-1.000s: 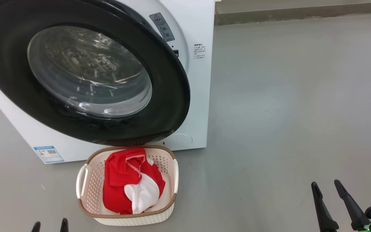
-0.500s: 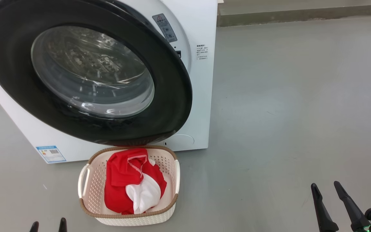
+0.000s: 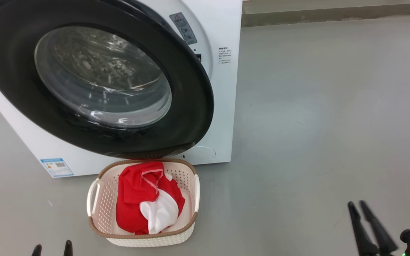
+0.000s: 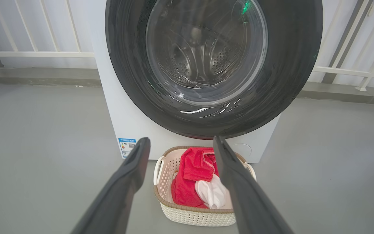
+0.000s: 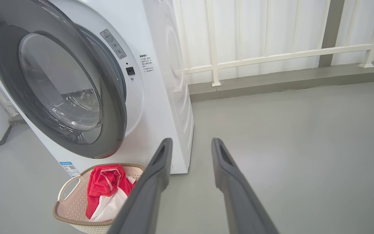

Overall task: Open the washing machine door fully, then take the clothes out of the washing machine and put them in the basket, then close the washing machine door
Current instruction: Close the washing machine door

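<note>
The washing machine (image 3: 222, 106) stands white at the upper left. The washing machine door (image 3: 190, 106) hangs ajar in front of it, its right edge off the front panel; the steel drum shows through the glass (image 4: 206, 55). Below the door, the basket (image 3: 142, 234) on the floor holds the red and white clothes (image 3: 133, 199). My left gripper (image 3: 52, 245) is open and empty, low and left of the basket. At the lower right my right gripper (image 3: 356, 204) is open and empty, far from the machine. The right wrist view shows the door (image 5: 109, 107), basket (image 5: 76, 221) and clothes (image 5: 104, 182).
Grey floor (image 3: 315, 124) stretches to the right of the machine. A low kerb (image 5: 287, 79) with a white railing (image 5: 271, 57) runs along the back. A small blue label (image 3: 57, 167) sits low on the machine's front.
The head camera has shifted slightly. The right gripper's two fingers stand closer together in the head view than before. Door, basket and clothes keep their places.
</note>
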Motion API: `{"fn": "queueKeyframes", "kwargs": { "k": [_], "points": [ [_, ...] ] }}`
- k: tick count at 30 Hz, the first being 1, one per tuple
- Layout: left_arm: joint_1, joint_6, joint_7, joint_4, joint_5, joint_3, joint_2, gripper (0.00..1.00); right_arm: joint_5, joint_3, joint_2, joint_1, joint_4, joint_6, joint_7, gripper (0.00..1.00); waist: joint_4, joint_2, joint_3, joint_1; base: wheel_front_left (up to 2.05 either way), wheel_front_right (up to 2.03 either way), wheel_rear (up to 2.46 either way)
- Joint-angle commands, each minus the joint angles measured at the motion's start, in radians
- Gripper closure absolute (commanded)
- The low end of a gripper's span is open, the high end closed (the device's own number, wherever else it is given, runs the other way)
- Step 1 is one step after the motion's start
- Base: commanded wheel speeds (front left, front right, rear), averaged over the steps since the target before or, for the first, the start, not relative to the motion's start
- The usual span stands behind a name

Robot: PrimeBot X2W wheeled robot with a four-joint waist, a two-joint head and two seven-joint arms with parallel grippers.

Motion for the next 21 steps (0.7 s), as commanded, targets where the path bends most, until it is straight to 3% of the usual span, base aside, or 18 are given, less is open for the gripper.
{"fn": "queueKeyframes", "kwargs": {
  "k": [1,11,21],
  "points": [
    [-0.036,-0.006,-0.012,-0.028,0.008,0.029,0.004,0.00,0.004,0.034,-0.023,-0.045,-0.027,0.006,-0.006,1.00,0.005,0.0000,0.004,0.0000,0.00,0.00,0.00],
    [-0.063,-0.006,-0.012,-0.040,0.011,-0.004,0.002,0.00,0.012,0.108,-0.024,-0.149,-0.022,0.006,-0.006,1.00,0.055,0.0000,0.024,0.0000,0.00,0.00,0.00],
    [-0.109,-0.006,-0.012,-0.053,-0.019,-0.064,0.002,0.00,0.024,0.194,-0.006,-0.333,0.019,0.006,-0.006,1.00,0.155,0.0000,0.079,0.0000,0.00,0.00,0.00]
  ]
}}
